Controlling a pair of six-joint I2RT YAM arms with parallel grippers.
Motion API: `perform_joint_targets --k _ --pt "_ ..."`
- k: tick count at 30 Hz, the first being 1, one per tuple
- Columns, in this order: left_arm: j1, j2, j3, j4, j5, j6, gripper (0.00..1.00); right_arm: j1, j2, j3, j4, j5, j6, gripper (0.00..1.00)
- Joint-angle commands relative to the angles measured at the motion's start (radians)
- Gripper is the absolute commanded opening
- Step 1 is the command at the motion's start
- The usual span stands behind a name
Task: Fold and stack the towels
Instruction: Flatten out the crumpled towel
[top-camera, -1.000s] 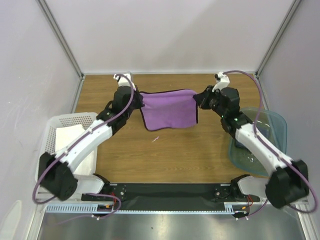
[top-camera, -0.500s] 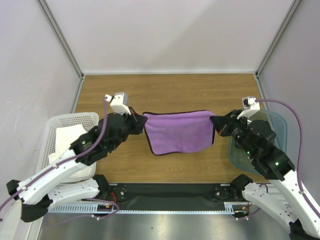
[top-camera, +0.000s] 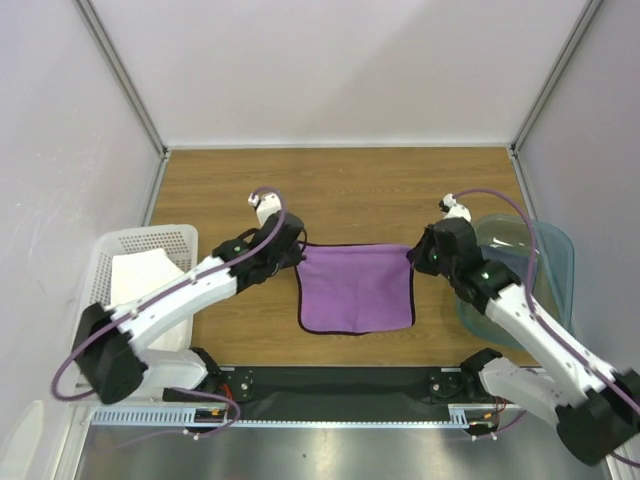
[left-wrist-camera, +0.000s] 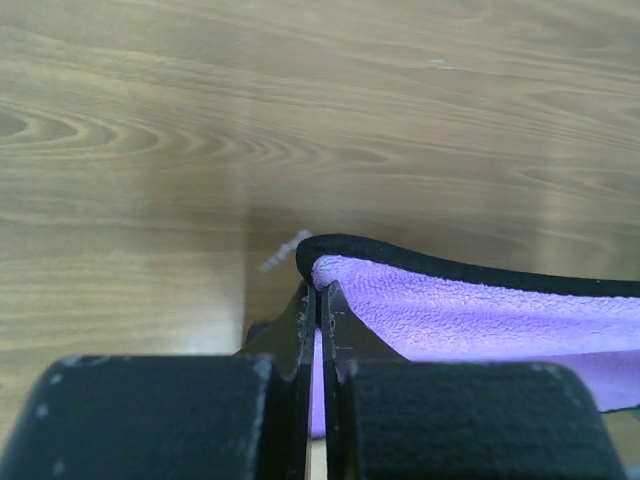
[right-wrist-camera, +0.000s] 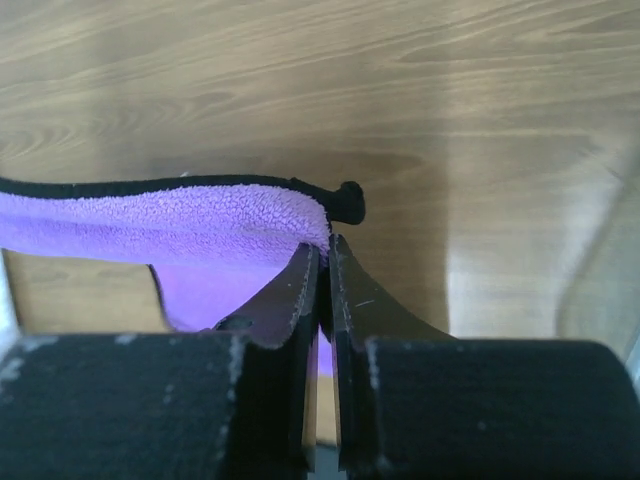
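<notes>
1. The left gripper (top-camera: 299, 253) is pinched shut on the far-left corner of the purple towel (top-camera: 357, 290). In the left wrist view its jaws (left-wrist-camera: 320, 292) meet on the black-trimmed edge with no gap showing.
2. The right gripper (top-camera: 414, 258) is likewise clamped on the far-right corner. In the right wrist view the jaws (right-wrist-camera: 327, 248) close just under the small black nub at the corner of the hem.
3. Both arms reach forward from their bases and angle inward, wrists bent down. The two grippers sit well above the table (top-camera: 350, 190), level with each other at its middle.
4. The purple towel is spread between them, its far edge drawn fairly straight from gripper to gripper. The rest of it runs toward the near edge of the table.
5. It looks roughly square, fleecy, with dark trim along the left, right and near sides. The held corners sit well off the wood, with shadow beneath them.
6. A small pale scrap (left-wrist-camera: 283, 254) lies on the wood just beside the left corner.
7. The white basket (top-camera: 110, 250) stands at the left with white cloth (top-camera: 138, 280) in it. The teal bin (top-camera: 552, 250) stands at the right.
8. Half a second ago the towel hung lifted and stretched wider, farther from the arms' bases. It now sits lower, with its lower part laid on the table.
</notes>
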Motion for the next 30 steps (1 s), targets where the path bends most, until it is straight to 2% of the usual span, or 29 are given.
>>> perform_joint_targets --k 1,7,10,14,20,24,25,26,27,28,29,30 --pt "0.092 0.074 -0.024 0.062 -0.08 0.041 0.0 -0.12 0.102 -0.053 0.205 0.016 -0.051 0.0" --pt "0.157 0.284 0.044 0.168 -0.12 0.126 0.0 -0.193 0.319 -0.073 0.479 -0.07 -0.117 0.0" --pt "0.209 0.395 0.099 0.197 -0.096 0.148 0.0 -0.21 0.436 -0.038 0.568 -0.102 -0.13 0.0" --pt "0.264 0.499 0.166 0.24 -0.05 0.195 0.0 -0.216 0.578 0.029 0.634 -0.123 -0.147 0.0" --pt "0.308 0.597 0.248 0.317 -0.004 0.281 0.0 -0.23 0.748 0.141 0.633 -0.096 -0.138 0.0" --pt "0.327 0.685 0.318 0.305 0.002 0.314 0.01 -0.251 0.835 0.192 0.619 -0.128 -0.126 0.19" --pt "0.33 0.696 0.332 0.293 0.007 0.32 0.01 -0.256 0.843 0.2 0.617 -0.143 -0.127 0.36" --pt "0.341 0.708 0.357 0.288 0.022 0.33 0.08 -0.262 0.849 0.215 0.619 -0.169 -0.129 0.47" --pt "0.345 0.719 0.37 0.28 0.03 0.338 0.16 -0.264 0.852 0.221 0.616 -0.173 -0.138 0.58" --pt "0.348 0.728 0.383 0.27 0.038 0.343 0.3 -0.265 0.849 0.232 0.6 -0.173 -0.141 0.72" --pt "0.35 0.725 0.395 0.262 0.047 0.355 0.57 -0.264 0.843 0.249 0.593 -0.198 -0.146 0.76" --pt "0.35 0.719 0.398 0.259 0.05 0.363 0.66 -0.265 0.837 0.259 0.58 -0.206 -0.153 0.82"
